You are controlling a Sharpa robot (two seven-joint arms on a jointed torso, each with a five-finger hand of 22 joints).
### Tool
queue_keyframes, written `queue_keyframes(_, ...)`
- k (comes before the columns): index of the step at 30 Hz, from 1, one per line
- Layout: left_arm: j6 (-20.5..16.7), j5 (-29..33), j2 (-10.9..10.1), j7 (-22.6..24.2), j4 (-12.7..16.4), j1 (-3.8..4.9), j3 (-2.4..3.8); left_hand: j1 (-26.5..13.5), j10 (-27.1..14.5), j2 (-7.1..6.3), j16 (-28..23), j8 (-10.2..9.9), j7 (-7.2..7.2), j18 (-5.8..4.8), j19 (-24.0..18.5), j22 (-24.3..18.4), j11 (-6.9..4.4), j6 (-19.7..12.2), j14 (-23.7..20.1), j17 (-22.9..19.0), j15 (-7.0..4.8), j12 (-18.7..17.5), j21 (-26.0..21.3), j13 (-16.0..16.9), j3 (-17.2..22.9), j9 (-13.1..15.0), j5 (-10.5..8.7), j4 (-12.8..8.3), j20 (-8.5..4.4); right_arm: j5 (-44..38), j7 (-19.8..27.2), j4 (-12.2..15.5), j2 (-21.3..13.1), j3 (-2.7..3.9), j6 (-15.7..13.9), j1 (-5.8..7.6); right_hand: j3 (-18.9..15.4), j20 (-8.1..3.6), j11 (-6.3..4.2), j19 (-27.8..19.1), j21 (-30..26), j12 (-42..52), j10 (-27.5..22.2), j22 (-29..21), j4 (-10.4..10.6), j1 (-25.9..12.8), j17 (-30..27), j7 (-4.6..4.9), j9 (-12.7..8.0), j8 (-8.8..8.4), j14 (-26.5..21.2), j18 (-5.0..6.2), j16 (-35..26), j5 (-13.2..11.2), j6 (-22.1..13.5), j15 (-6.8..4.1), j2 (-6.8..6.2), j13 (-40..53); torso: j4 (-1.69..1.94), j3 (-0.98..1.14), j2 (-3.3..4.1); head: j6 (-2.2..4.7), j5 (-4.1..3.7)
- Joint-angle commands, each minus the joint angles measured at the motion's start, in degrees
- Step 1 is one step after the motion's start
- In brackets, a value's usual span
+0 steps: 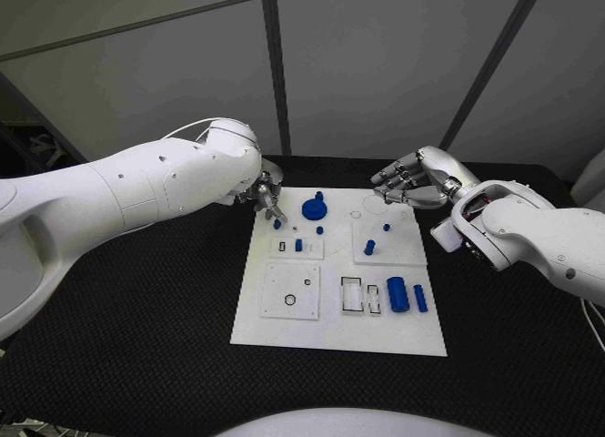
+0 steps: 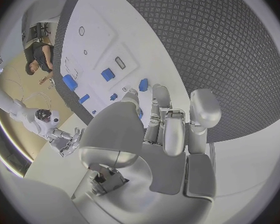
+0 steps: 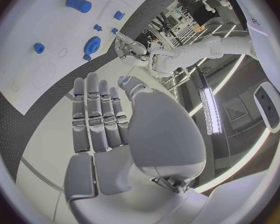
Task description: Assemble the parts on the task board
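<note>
White task board (image 1: 339, 332) mid-table – no legible writing, left hand (image 1: 266, 198) at its far-left corner hovering over a small blue part (image 1: 276, 223), right hand (image 1: 409, 179) beyond far-right corner – fingers loosely apart, holding nothing.

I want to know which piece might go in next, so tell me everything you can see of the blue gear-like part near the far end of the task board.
The blue gear is a round, toothed disc with a low round hub at its centre, in what looks like matte plastic. It sits flat on the white task board, near the far edge. A small blue peg stands just nearer the robot. The left hand hovers beside it, fingertips close to a blue piece at the board's edge; no hand touches the gear. The right wrist view shows it too.
</note>
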Motion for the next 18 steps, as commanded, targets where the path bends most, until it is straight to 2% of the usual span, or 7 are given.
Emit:
queue_keyframes(1,0.5,-0.7,0.3,1.1,-0.1,0.0,-0.01,0.7,-0.5,0.19,-0.2,0.4,-0.03,-1.38,-0.1,2.1,0.03,-0.4,2.8,5.5,0.3,-0.3,0.0,0.2,0.4,0.1,0.25,0.0,0.31,0.2,0.5,0.1,0.0,0.03,0.0,0.09,0.2,0.1,0.26,0.1,-0.3,-0.3,0.2,-0.1,0.1,-0.2,0.1,0.0,0.0,-0.16,0.1,0.62,-0.3,0.4,0.0,0.11,-0.04,-0.1,0.0,-0.04,0.06,-0.03,-0.08)
queue_keyframes(18,1.3,-0.7,0.9,1.8,-0.5,-0.29,-0.11,1.3,-0.7,1.03,-0.2,0.0,0.12,-1.37,-0.2,2.2,0.16,-0.9,2.8,5.4,0.4,-0.4,-0.2,0.2,1.0,0.4,0.21,0.0,0.4,0.2,0.4,0.0,0.1,0.03,0.3,0.09,0.2,0.1,0.26,0.1,-0.3,-0.3,0.2,-0.1,0.1,-0.2,0.1,0.0,0.0,-0.16,0.1,0.62,-0.3,0.4,0.0,0.11,-0.04,-0.1,-0.01,-0.01,0.0,-0.29,-0.15)
